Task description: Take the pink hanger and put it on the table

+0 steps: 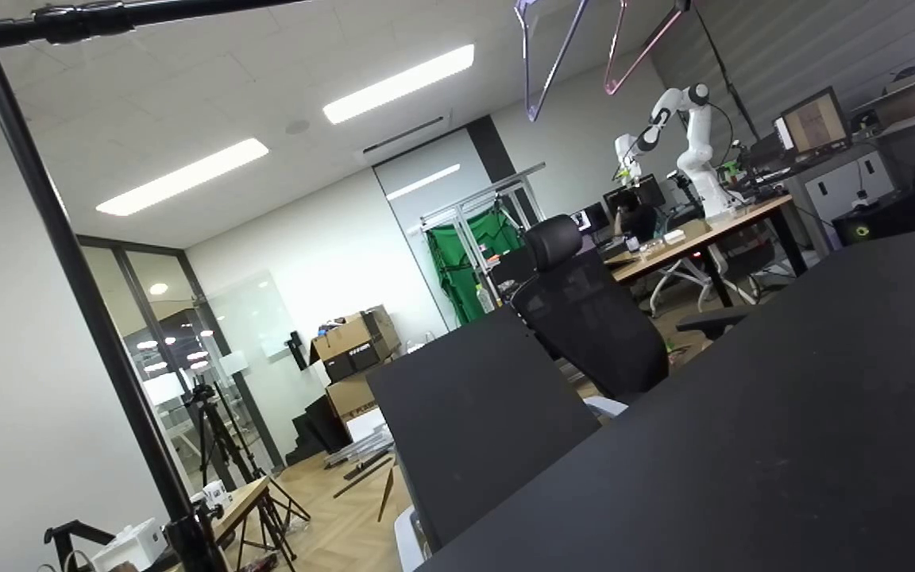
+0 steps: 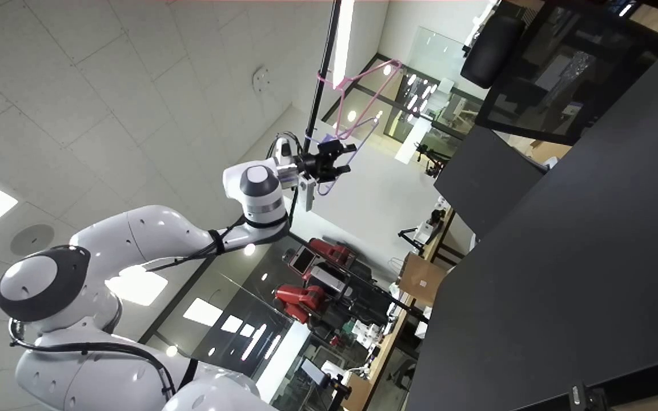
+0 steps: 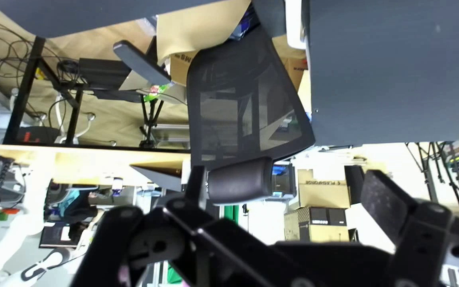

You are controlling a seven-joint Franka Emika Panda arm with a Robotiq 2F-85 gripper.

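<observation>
The pink hanger (image 2: 371,103) hangs by its hook on a black rod in an exterior view. Its lower corner (image 1: 610,89) shows at the top edge in an exterior view, the rest cut off. My gripper (image 2: 349,159) is open and empty near the rod, beside the pink hanger and in front of the purple hanger. In the wrist view my gripper (image 3: 287,185) has its fingers wide apart with nothing between them. A small pink patch shows at the bottom edge there; I cannot tell what it is. The black table (image 1: 704,445) lies far below; it also shows in an exterior view (image 2: 563,257).
A purple hanger (image 2: 329,138) hangs on the same black rod (image 2: 322,85); its lower part (image 1: 533,111) also shows in an exterior view. A black post (image 1: 68,246) stands at the side. A black mesh chair (image 1: 592,318) and a dark board (image 1: 481,421) stand beyond the table.
</observation>
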